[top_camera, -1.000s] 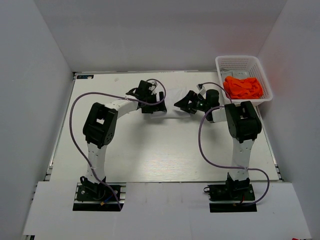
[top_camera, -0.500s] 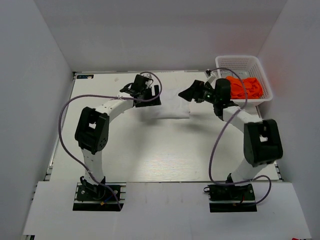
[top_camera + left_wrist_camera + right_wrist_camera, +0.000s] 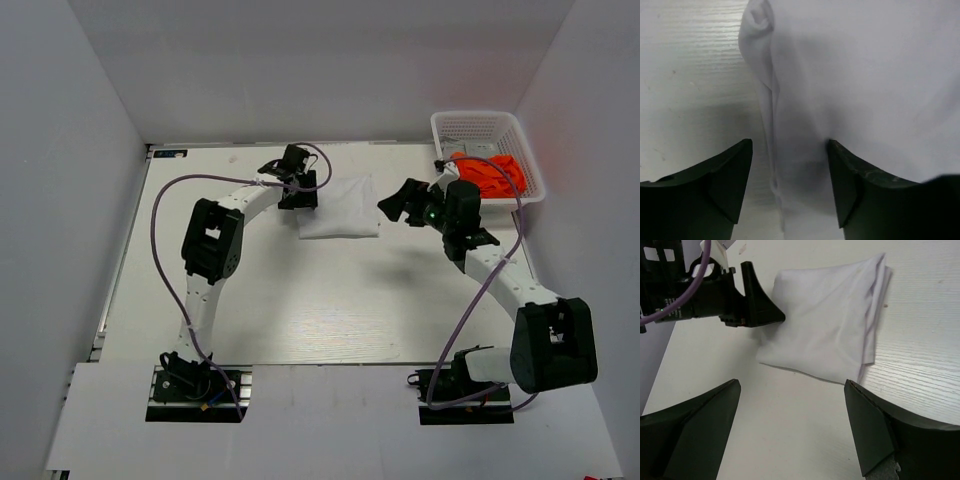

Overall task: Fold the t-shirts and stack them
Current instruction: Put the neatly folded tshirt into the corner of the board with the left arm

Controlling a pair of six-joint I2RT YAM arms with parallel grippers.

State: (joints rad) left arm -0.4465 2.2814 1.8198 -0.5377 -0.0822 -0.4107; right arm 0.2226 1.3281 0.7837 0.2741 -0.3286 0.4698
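Bright, even light is cast from overhead; only soft shadows are thrown on the table (image 3: 300, 300). In both wrist views, the near fingers (image 3: 715, 180) are rendered dark and slightly blurred.

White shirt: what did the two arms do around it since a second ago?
The right gripper backed off the white shirt toward the basket and hangs open beside it. The left gripper shifted a little and sits open at the shirt's left edge. More of the folded shirt shows now. The orange shirt stayed in the basket.
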